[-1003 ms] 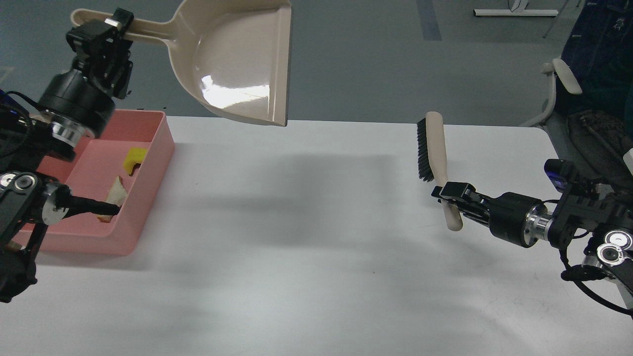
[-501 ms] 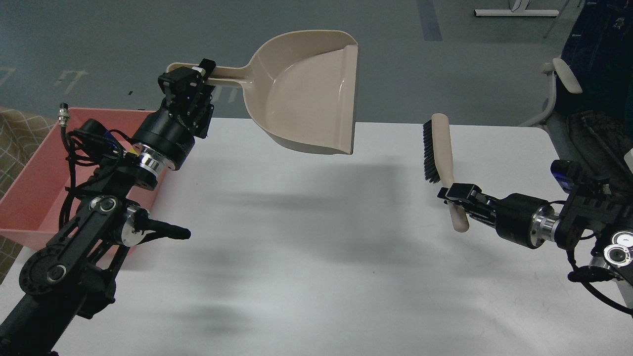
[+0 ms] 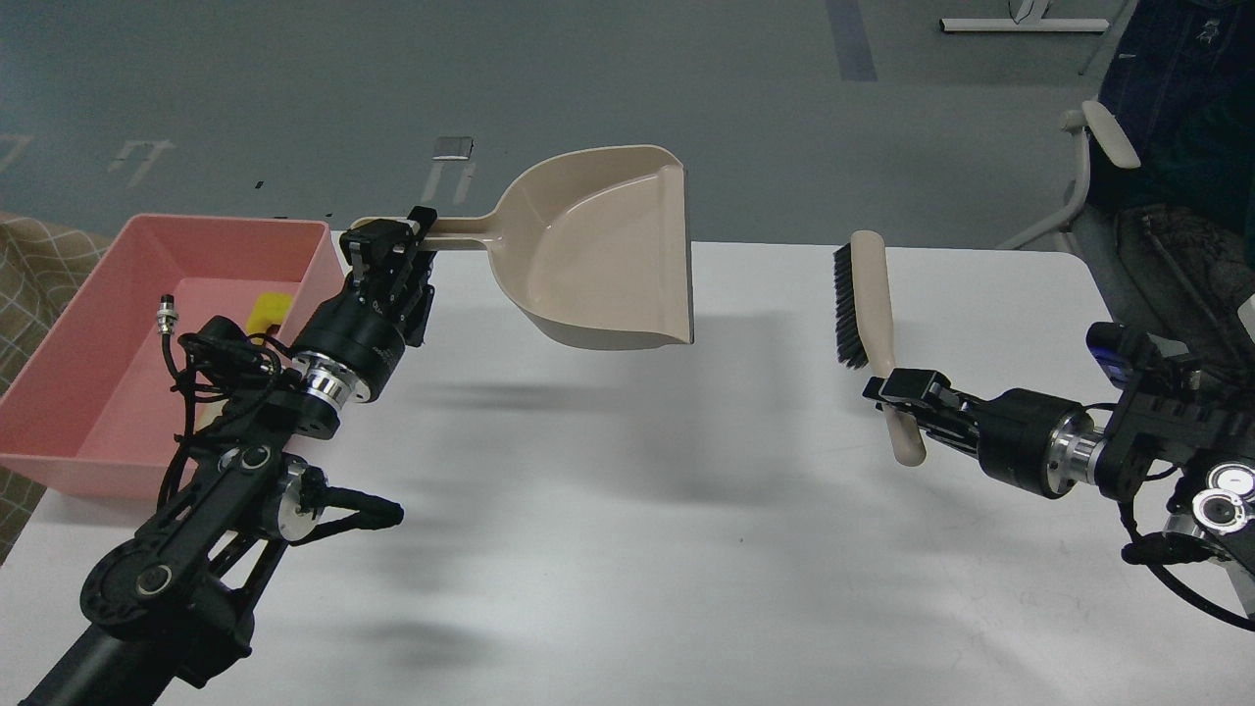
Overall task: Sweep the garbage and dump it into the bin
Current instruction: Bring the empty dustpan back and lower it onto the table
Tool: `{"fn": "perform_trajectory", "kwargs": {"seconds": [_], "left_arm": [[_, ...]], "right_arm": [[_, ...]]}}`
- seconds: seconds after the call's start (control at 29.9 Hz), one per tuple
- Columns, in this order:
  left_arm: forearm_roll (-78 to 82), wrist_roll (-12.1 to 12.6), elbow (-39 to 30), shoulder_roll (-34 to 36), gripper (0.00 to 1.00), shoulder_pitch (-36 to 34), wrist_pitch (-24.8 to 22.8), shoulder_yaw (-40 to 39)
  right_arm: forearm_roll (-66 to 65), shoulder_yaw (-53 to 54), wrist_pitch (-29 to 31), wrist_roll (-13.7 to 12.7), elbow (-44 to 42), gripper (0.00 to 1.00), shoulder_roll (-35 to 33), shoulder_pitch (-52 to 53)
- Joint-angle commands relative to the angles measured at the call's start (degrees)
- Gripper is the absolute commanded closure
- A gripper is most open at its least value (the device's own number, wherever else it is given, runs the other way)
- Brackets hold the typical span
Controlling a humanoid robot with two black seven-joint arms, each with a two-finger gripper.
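Observation:
The salmon-pink bin point(image 3: 196, 233) stands at the table's far left. A bright yellow scrap of garbage point(image 3: 268, 312) lies inside it; the pale wedge is hidden behind my left arm. My left gripper point(image 3: 394, 247) is shut on the handle of the beige dustpan point(image 3: 608, 250), held empty in the air to the right of the bin, over the table's back middle. My right gripper point(image 3: 907, 390) is shut on the handle of the beige black-bristled brush point(image 3: 868, 299), held over the right side of the table.
The white table point(image 3: 627, 549) stretches across the view. A chair point(image 3: 1108, 176) with dark clothing stands past the back right corner. A checked cloth point(image 3: 25, 284) shows at the far left, beyond the bin.
My left arm has swung right, away from over the bin, and lowered the empty dustpan toward the table's middle. The brush has barely moved.

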Motion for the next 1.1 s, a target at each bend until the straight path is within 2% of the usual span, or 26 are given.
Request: {"fn": "perform_trajectory", "kwargs": {"seconds": [0.0, 0.13, 0.27, 0.4, 0.7, 1.07], "left_arm": [[0.42, -2.93, 2.02, 0.89, 1.0, 0.01, 0.31, 1.44], [5.59, -6.19, 5.97, 0.72, 1.0, 0.01, 0.31, 2.85], [8.85, -7.34, 6.42, 0.1, 1.0, 0.09, 0.58, 3.99], [14.21, -8.48, 6.85, 0.1, 1.0, 0.01, 4.43, 7.33], [17.56, -9.36, 11.86, -0.42, 1.0, 0.09, 9.8, 10.58], [17.82, -9.71, 15.55, -1.3, 1.0, 0.09, 10.33, 12.07]], "right_arm": [[0.02, -0.13, 0.0, 0.07, 0.07, 1.0, -1.4, -0.09], [0.02, -0.31, 0.0, 0.07, -0.01, 1.0, -2.47, -1.58], [-0.06, -0.31, 0.0, 0.07, 0.07, 1.0, -2.64, -2.46], [-0.06, -0.31, 0.0, 0.07, 0.34, 1.0, -2.64, -3.08], [0.11, -1.27, 0.0, 0.07, 0.6, 1.0, -3.25, -3.43], [0.02, -1.45, 0.0, 0.07, 0.6, 1.0, -4.66, -4.31]]}}
